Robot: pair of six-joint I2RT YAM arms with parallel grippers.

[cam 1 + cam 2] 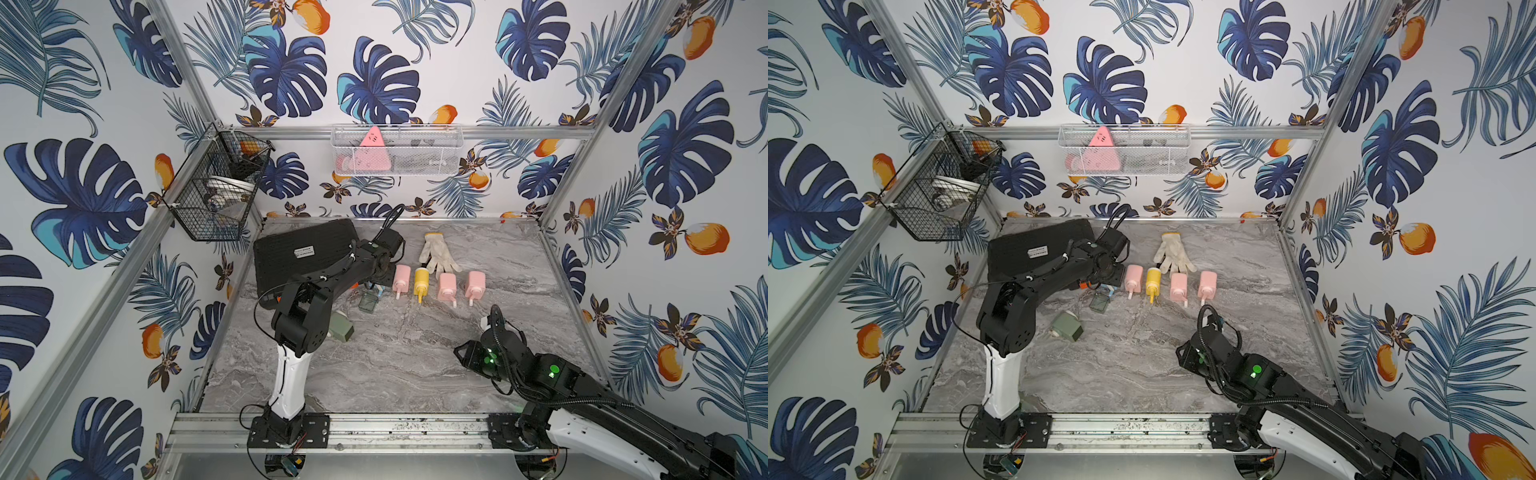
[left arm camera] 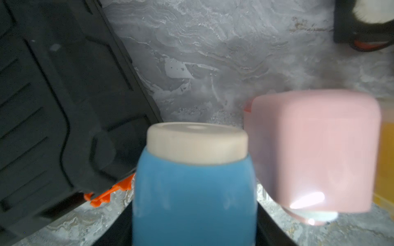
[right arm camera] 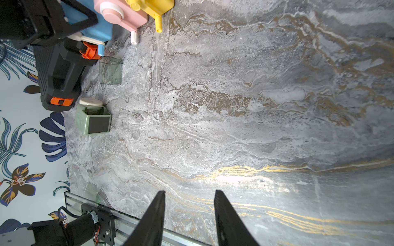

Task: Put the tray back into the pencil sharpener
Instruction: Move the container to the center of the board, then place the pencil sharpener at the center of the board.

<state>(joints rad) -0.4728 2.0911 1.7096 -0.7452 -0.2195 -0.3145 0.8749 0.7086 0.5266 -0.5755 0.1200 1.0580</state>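
Left gripper [image 2: 195, 221]: jaws closed against both sides of a blue sharpener [image 2: 195, 187], cream cap outward. Right gripper [image 3: 189, 192]: jaws partly apart, nothing between them, above bare table [image 3: 255, 127]. Black case [image 1: 303, 257]: white label [image 1: 304, 251], print too small to read. Green pencil sharpener [image 3: 93, 120]: on its side, dark slot empty. Tray [image 3: 110, 71]: clear, on the table just beside the left gripper's load, apart from the green pencil sharpener, well apart from the right gripper.
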